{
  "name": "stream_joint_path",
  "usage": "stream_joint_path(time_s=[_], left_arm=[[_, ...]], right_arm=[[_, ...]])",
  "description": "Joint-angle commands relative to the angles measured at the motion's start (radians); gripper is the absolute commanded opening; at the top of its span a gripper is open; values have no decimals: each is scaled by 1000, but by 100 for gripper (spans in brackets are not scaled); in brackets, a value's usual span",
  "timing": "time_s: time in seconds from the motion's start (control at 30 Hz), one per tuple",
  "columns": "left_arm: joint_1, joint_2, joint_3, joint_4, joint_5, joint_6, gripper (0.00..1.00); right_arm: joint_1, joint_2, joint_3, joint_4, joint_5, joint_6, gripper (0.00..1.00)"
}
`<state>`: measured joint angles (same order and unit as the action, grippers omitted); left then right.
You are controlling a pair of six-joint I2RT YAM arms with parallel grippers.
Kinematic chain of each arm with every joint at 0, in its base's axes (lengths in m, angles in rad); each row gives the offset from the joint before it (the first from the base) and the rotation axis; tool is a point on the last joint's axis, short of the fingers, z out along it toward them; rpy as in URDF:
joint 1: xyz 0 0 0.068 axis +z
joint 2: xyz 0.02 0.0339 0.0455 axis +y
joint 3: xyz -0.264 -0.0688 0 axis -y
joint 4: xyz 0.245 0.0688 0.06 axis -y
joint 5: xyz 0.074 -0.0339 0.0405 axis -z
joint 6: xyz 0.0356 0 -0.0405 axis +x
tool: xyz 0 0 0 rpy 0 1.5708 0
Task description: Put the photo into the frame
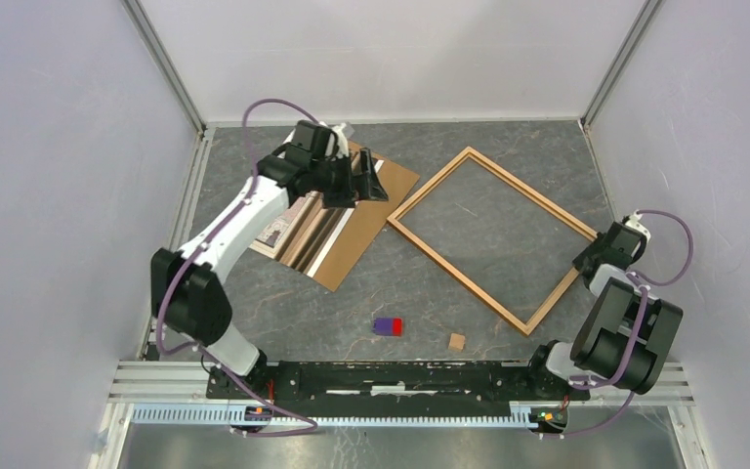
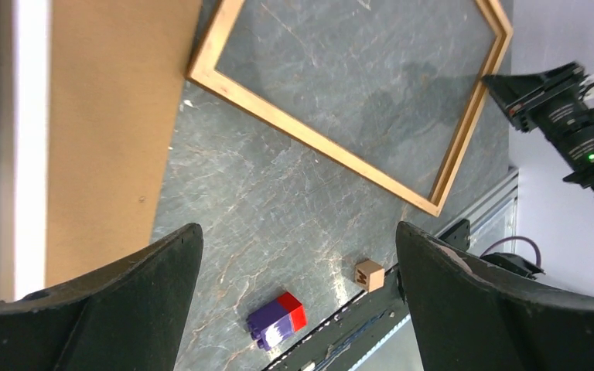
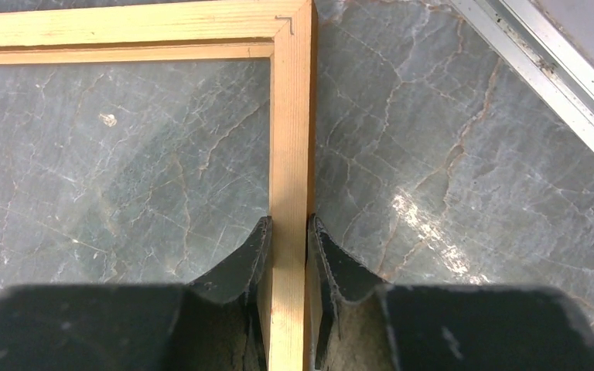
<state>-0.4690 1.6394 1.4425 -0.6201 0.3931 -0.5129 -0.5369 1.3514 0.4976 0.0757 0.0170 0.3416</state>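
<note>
Wood frame (image 3: 290, 154) flat on table (image 1: 420, 313) right half; right gripper (image 3: 288, 232) pinching rail by right edge. Looks stiff, light – rail good hold. Photo (image 1: 301, 230) near far-left corner on backing board (image 1: 354, 239): thin, glossy, likely slippery, bendy – lift by edge. Left gripper (image 2: 298, 232) gaping above.

1. Left arm (image 1: 217, 239): white links, bulky black joints.
2. Right arm (image 1: 605, 342): mostly black housings, a white wrist part.
3. Thin purple cables (image 1: 254, 122) loop along both arms.
4. Left gripper (image 2: 298, 230) fingers (image 2: 124, 309): matte black, broad, curved.
</note>
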Motion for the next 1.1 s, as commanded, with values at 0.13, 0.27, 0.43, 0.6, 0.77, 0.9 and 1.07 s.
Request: stream_joint_path(time_s=[0.13,0.27,0.43,0.6,0.77,0.9,1.07], left_arm=[[82,-155,14,-61,-57,100,100],[89,-155,-1,-54,-80,114,100],[91,-152,-4,-54,-193,128,100],[107,-141,-9,-48,-338,61,100],[116,-124,-60,25,-245,29,100],[117,-121,-109,60,-266,-5,100],[143,-133,-138,88,-291,-64,100]], right_arm=[[35,33,31,3,-28,-70,13],[40,13,42,-23,-23,-81,41],[72,16,100,-112,3,-92,66],[115,-30,163,-184,105,-116,83],[173,-71,275,-304,162,-151,93],[222,-141,337,-379,186,-192,95],[348,-196,376,-421,86,-209,98]])
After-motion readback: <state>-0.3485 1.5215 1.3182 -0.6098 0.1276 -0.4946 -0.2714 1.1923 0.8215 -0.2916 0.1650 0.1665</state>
